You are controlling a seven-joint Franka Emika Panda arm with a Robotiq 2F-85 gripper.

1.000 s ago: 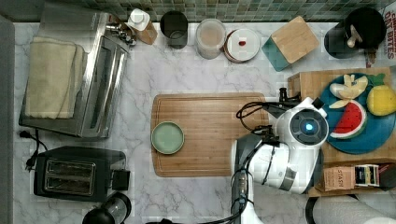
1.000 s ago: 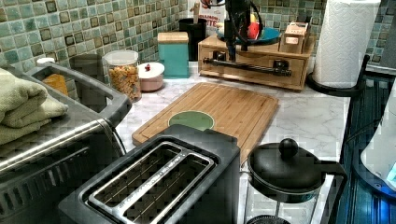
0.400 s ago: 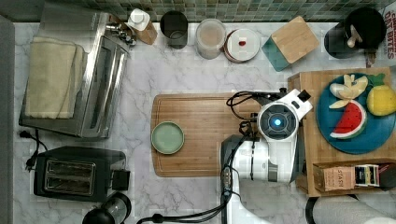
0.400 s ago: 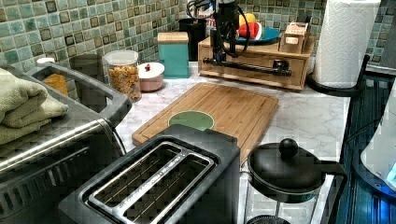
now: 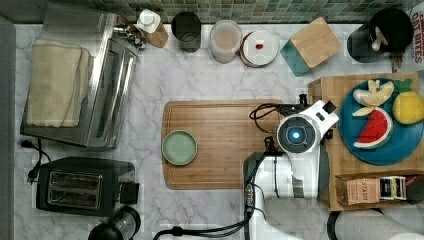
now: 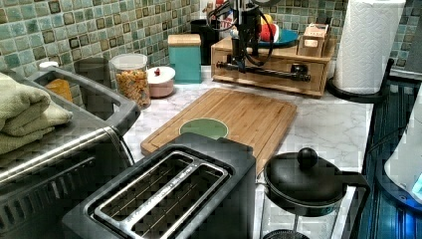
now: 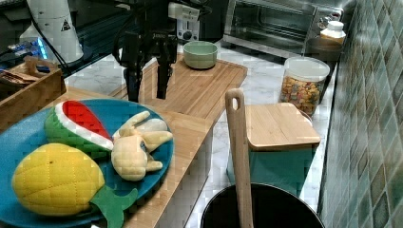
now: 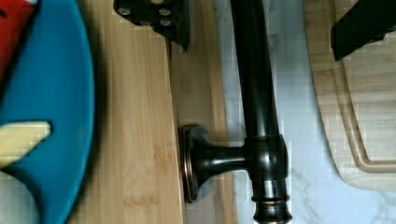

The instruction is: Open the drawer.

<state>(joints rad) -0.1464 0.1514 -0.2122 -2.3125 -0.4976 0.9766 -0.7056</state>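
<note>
We see the gripper (image 8: 261,28) spread, one finger (image 8: 159,18) on each side of the drawer's (image 6: 271,69) black bar handle (image 8: 254,93), not touching it. The drawer sits shut in its wooden box (image 5: 350,195) beside the cutting board's (image 5: 220,145) edge.

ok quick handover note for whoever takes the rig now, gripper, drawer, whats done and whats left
Gripper: open, held over the drawer's black bar handle, one finger on each side of the bar, not closed on it.
Drawer: in the wooden box under the blue fruit plate, facing the cutting board. In the left view its front looks flush with the box, so it appears shut.
Done: gripper lined up astride the handle, near one bracket.
Left: close on the bar, then pull toward the cutting board. The green bowl sits at the board's far end, likely clear of the pull.
</note>
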